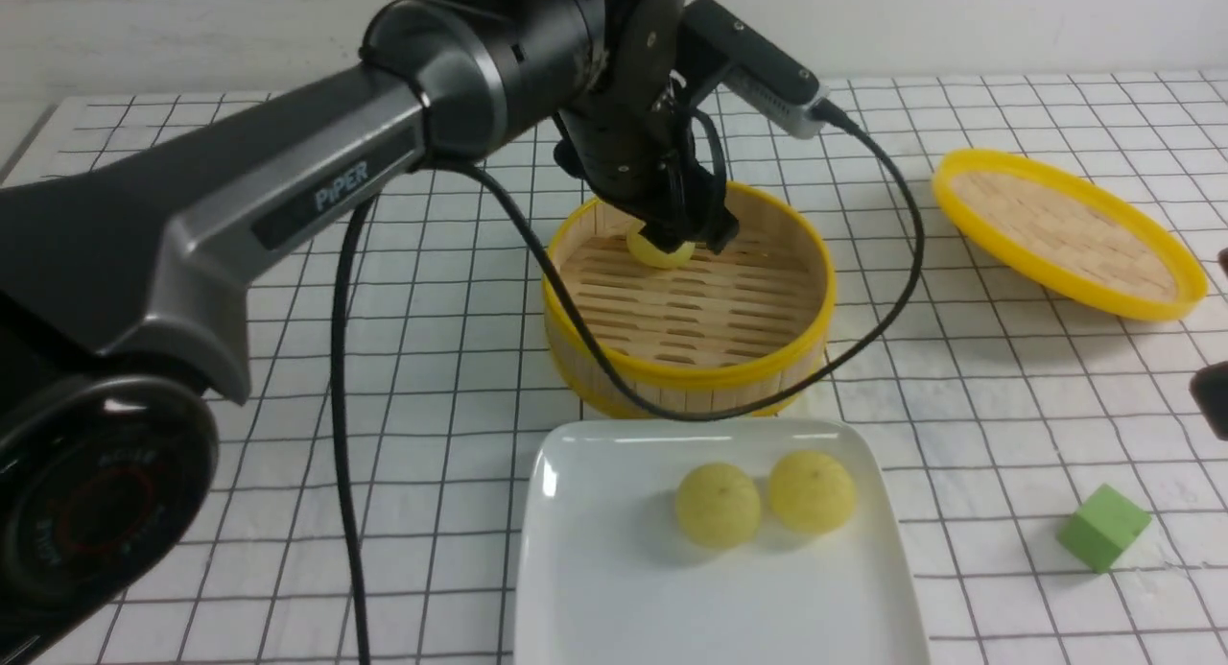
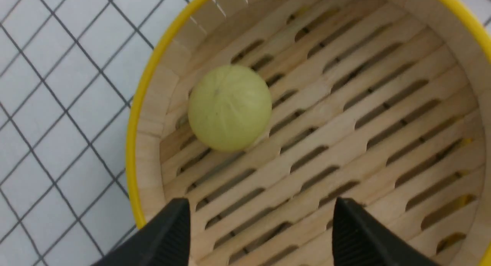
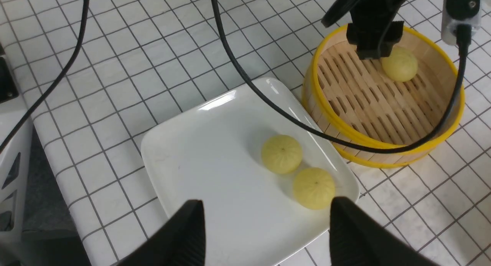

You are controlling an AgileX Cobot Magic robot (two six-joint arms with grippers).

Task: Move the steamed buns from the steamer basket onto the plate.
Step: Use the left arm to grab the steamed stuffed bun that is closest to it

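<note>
One steamed bun lay on the slatted floor of the steamer basket, near its far wall, while two buns sat side by side on the plate. The left pincer hung above the basket just beside that bun, jaws wide and empty. The right pincer hovered well to the right of the plate, also wide apart, holding nothing.

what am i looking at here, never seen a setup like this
A two-armed robot at a gridded table. The front view looks forward from between its arms; the other two come from cameras on each wrist. The left gripper hangs open over the basket, just above the last bun, holding nothing. Two buns already sit on the plate. The right gripper hovers open and empty off to the right of the plate. Off to the right lie the lid and a green cube.
</note>
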